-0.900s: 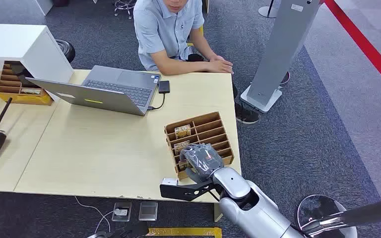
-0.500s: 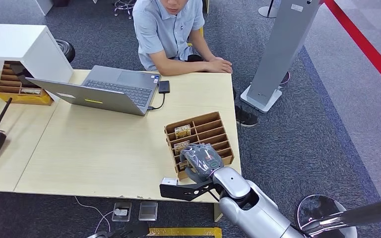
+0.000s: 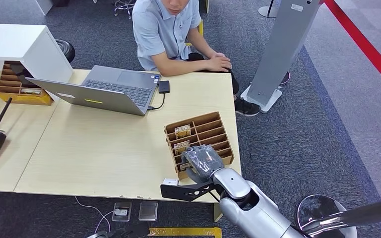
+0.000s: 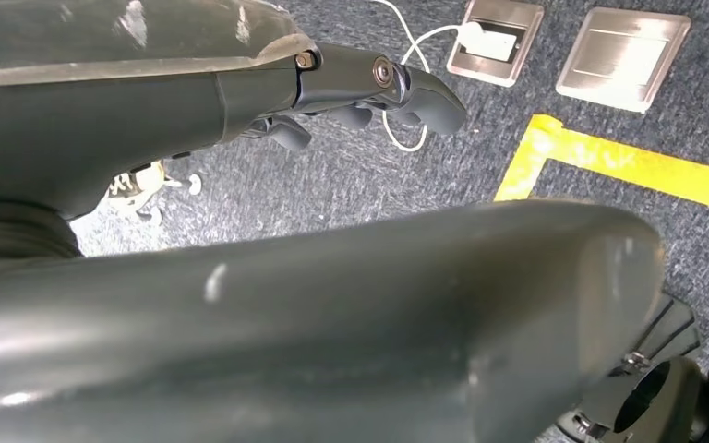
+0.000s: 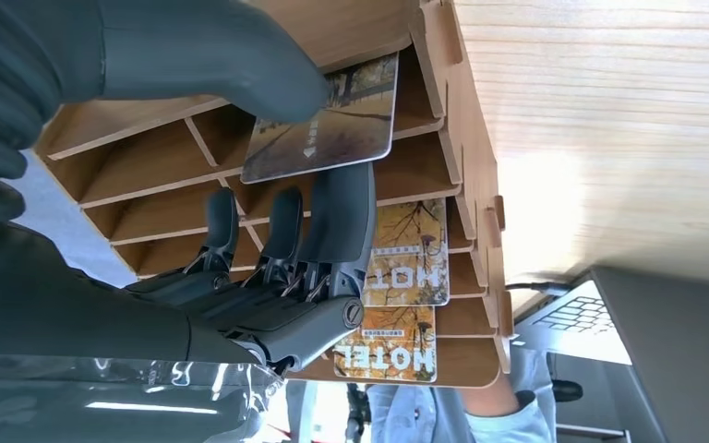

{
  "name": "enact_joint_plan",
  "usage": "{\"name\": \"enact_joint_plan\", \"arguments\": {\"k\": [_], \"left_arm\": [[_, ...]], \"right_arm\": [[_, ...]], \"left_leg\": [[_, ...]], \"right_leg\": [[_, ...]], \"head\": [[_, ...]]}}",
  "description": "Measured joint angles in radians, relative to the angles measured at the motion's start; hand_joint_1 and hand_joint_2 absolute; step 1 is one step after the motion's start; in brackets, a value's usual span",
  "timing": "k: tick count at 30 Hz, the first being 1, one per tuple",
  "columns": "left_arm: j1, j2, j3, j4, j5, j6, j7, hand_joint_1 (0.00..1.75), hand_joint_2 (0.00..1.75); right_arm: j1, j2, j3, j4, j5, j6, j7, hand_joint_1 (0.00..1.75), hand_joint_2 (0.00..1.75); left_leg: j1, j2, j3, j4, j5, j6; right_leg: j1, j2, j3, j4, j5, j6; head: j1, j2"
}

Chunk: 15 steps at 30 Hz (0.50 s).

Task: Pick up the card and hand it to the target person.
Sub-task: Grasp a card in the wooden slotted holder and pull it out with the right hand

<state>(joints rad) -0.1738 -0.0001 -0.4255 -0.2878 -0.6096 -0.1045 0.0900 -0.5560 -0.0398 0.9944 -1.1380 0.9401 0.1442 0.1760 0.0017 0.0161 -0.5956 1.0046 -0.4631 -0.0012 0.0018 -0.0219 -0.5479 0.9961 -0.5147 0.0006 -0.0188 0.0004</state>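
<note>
Low in the frame, the right hand pinches a hotel card between thumb and fingers above the wooden slotted organizer, probably to lift it free; the left hand hangs released.

The card shows an autumn-tree print in amber and brown — two cards in nearby slots carry the same print with white "HOTEL" lettering. The card rack is tan wood, the table pale wood. The right hand is dark grey — arm silver. At 12 o'clock, the person's shirt is light blue.
</note>
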Motion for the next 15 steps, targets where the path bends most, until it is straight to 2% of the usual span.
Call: {"name": "enact_joint_plan", "arguments": {"k": [6, 10, 14, 15], "left_arm": [[-0.001, 0.002, -0.016, -0.001, 0.008, 0.0, 0.0, 0.0, 0.0], [-0.001, 0.003, -0.023, -0.003, 0.009, 0.0, 0.0, 0.0, 0.0], [-0.002, 0.004, -0.03, -0.004, 0.009, -0.001, -0.001, 0.0, 1.75], [-0.002, 0.004, -0.031, -0.004, 0.01, -0.003, -0.003, 0.0, 1.75]], "right_arm": [[0.0, 0.0, 0.0, 0.006, -0.005, 0.0, 0.001, 1.4, 1.75], [0.0, 0.0, 0.0, 0.008, -0.006, 0.0, 0.001, 1.41, 1.75], [0.0, 0.0, 0.0, 0.008, -0.006, 0.0, 0.001, 1.45, 1.75], [-0.001, 0.0, 0.0, 0.008, -0.006, 0.0, 0.001, 1.45, 1.75]], "left_leg": [[0.0, 0.0, 0.0, 0.0, 0.0, 0.0], [0.0, 0.0, 0.0, 0.0, 0.0, 0.0], [0.0, 0.0, 0.0, 0.0, 0.0, 0.0], [0.0, 0.0, 0.0, 0.0, 0.0, 0.0]], "right_leg": [[0.0, 0.0, 0.0, 0.0, 0.0, 0.0], [0.0, 0.0, 0.0, 0.0, 0.0, 0.0], [0.0, 0.0, 0.0, 0.0, 0.0, 0.0], [0.0, 0.0, 0.0, 0.0, 0.0, 0.0]], "head": [[0.0, 0.0], [0.0, 0.0], [0.0, 0.0], [0.0, 0.0]]}}
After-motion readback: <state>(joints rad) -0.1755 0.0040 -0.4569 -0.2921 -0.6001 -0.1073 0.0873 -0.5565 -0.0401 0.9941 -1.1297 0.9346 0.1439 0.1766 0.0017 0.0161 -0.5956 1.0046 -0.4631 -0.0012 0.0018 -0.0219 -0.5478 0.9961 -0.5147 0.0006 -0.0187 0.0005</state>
